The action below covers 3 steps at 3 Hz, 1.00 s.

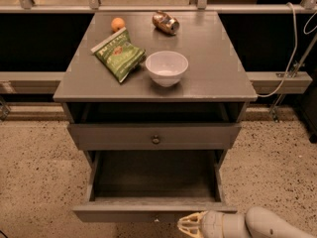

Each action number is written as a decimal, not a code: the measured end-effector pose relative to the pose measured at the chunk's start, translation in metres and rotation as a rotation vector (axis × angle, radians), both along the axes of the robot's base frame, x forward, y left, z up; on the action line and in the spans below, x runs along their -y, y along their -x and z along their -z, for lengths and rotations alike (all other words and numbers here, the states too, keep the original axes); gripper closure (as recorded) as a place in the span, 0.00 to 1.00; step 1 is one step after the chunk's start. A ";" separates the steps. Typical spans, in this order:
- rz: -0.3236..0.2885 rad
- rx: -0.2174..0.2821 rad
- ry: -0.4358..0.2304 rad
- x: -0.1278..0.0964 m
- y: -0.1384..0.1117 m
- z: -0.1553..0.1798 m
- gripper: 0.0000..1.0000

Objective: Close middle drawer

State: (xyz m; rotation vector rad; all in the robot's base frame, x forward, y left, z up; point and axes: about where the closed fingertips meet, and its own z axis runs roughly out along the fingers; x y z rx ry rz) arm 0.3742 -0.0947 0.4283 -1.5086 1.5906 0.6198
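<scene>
The middle drawer (148, 213) is pulled far out of the grey cabinet. Its deep boxy inside shows nothing in it, and its low front panel faces me near the bottom edge of the view. My gripper (184, 225) is at the bottom, right of centre. It sits just in front of the drawer's front panel with its cream fingers (190, 217) pointing left and closed, holding nothing. Whether it touches the panel I cannot tell. The arm runs off to the lower right.
The upper drawer (155, 139), with its dark knob, stands slightly out. On the cabinet top (218, 68) lie a white bowl (166, 67), a green chip bag (119, 56), an orange (117, 24) and a tipped can (165, 22). The floor is speckled, and a cable hangs at the right.
</scene>
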 end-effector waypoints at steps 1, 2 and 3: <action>-0.008 -0.022 -0.009 0.005 0.015 0.032 1.00; 0.017 -0.025 -0.001 0.005 0.007 0.043 1.00; 0.113 -0.041 -0.041 -0.002 -0.025 0.045 1.00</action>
